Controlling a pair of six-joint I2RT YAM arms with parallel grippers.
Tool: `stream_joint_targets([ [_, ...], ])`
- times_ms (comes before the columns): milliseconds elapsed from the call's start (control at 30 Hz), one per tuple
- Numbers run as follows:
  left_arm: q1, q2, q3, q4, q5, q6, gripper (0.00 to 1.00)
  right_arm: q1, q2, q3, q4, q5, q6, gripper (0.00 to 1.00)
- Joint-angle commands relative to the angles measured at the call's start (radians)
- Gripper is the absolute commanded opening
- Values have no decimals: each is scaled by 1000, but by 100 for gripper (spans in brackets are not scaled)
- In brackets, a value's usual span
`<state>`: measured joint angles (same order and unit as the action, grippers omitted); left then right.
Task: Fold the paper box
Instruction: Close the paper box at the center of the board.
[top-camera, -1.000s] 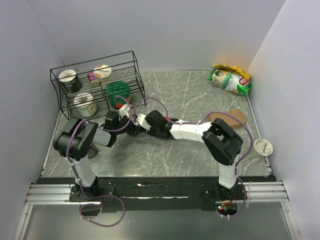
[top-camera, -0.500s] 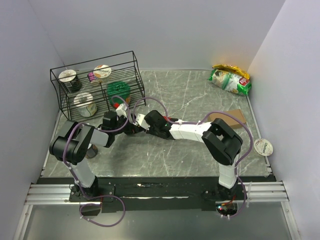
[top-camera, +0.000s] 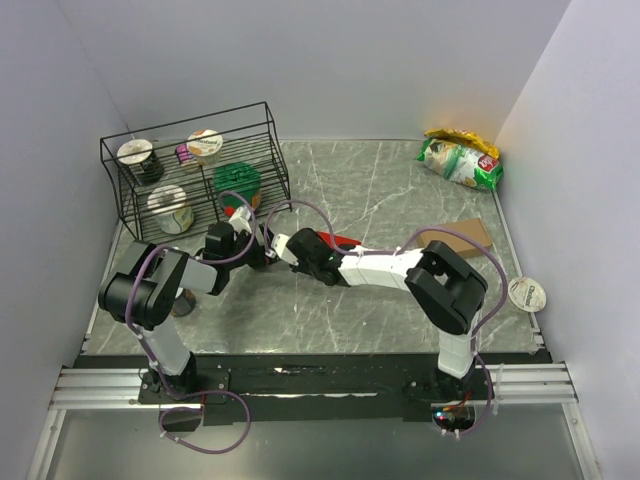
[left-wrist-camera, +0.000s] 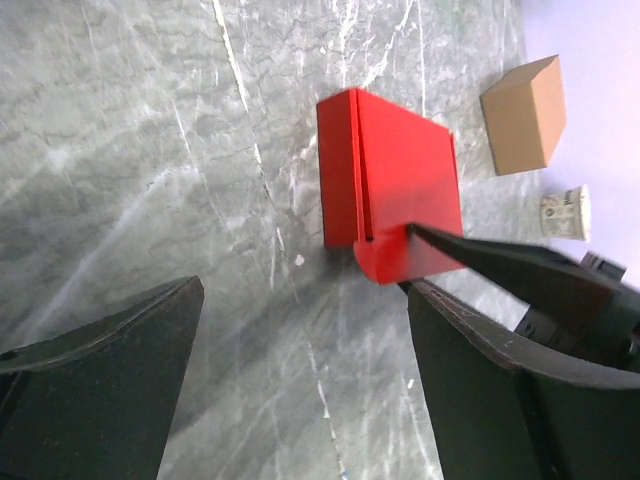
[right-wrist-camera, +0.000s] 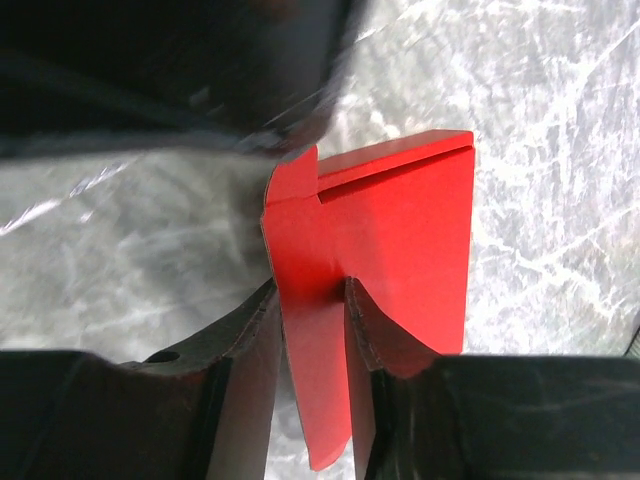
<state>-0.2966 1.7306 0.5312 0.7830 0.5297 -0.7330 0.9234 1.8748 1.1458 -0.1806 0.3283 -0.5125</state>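
Right gripper (right-wrist-camera: 310, 300) pinches the end flap (right-wrist-camera: 300, 240) of the box (right-wrist-camera: 410, 230), which lies flat on the table (left-wrist-camera: 120, 150), long axis in line with that gripper. Left gripper (left-wrist-camera: 300, 300) stands spread, unladen, box just ahead.

Shows bright, even overhead light in the top view, with only soft shadows on the surface (top-camera: 380, 190). Reads sharp in the left wrist view. Blurs the dark foreground along the top of the right wrist view; renders the paper box (right-wrist-camera: 410, 230) crisp, saturated red.
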Motion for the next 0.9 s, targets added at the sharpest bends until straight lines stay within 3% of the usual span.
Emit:
stream_joint_targets([
  [0, -12, -2, 30, 79, 27, -83, 89, 40, -58, -40, -77, -41, 16, 0],
  [367, -48, 99, 29, 168, 130, -220, 86, 72, -158, -67, -100, -89, 65, 0],
  [533, -110, 142, 26, 157, 121, -238, 83, 75, -186, -92, -71, -74, 83, 0],
  [867, -130, 190, 18, 203, 115, -272, 79, 98, -168, -123, -63, -113, 97, 0],
])
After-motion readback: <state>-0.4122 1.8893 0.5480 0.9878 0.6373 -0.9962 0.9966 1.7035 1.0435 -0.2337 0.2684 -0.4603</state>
